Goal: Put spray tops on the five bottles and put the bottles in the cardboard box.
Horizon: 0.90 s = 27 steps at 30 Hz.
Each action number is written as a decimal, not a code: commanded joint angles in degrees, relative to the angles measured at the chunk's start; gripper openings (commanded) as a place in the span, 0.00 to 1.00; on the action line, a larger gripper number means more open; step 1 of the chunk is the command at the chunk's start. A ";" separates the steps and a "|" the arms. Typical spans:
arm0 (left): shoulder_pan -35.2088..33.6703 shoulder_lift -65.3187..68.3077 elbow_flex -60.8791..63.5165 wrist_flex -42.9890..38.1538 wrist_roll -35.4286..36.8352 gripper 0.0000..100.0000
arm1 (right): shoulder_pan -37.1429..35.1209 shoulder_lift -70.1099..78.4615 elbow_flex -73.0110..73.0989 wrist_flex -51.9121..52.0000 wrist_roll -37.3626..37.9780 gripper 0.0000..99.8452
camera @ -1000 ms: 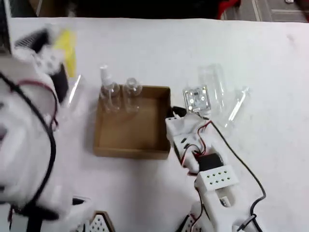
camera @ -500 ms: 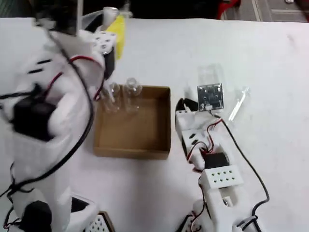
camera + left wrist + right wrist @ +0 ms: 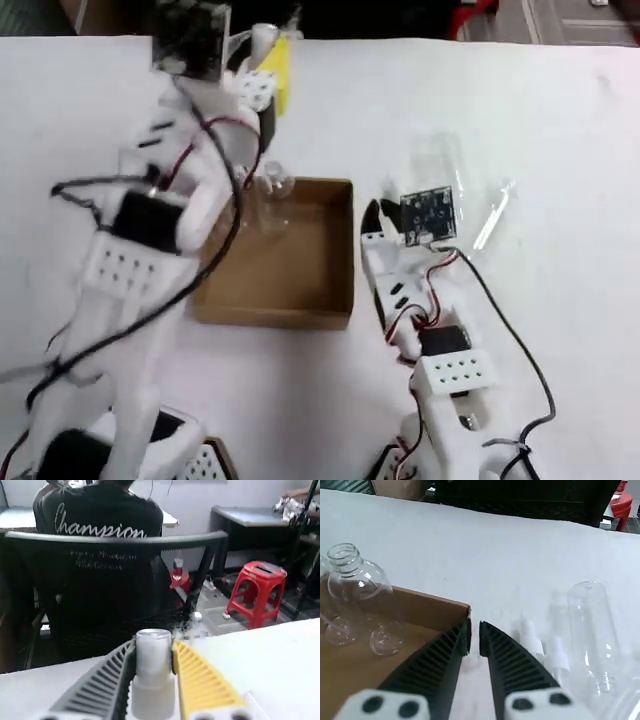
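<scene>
My left gripper (image 3: 152,647) is raised over the table's far edge and is shut on a white spray top (image 3: 152,672), held between its grey and yellow fingers; from above it is seen beyond the cardboard box (image 3: 275,312) as the left gripper (image 3: 265,45). An open clear bottle (image 3: 355,580) stands in the box's far corner, with another at its side. My right gripper (image 3: 474,629) hovers low by the box's right far corner (image 3: 465,611), its jaws slightly open with nothing between them. Two loose spray tops (image 3: 536,642) lie on the table just beyond it.
Clear plastic bottles (image 3: 440,160) and a thin spray tube (image 3: 495,215) lie right of the box. The left arm (image 3: 150,230) hangs over the box's left side. A chair stands behind the table's far edge.
The left arm has swung from the left edge up and across to beyond the box's far left corner. The right arm has shifted slightly right.
</scene>
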 commanded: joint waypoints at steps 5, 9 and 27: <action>-1.54 -27.82 23.21 -19.43 -1.85 0.02 | -1.45 -0.48 -0.44 -1.36 1.49 0.02; 0.57 -25.01 28.22 -27.60 -7.91 0.02 | -1.45 -0.48 0.35 -1.54 1.58 0.02; -0.66 2.24 14.59 -31.21 -5.71 0.02 | -1.01 -0.48 0.53 -1.63 1.93 0.02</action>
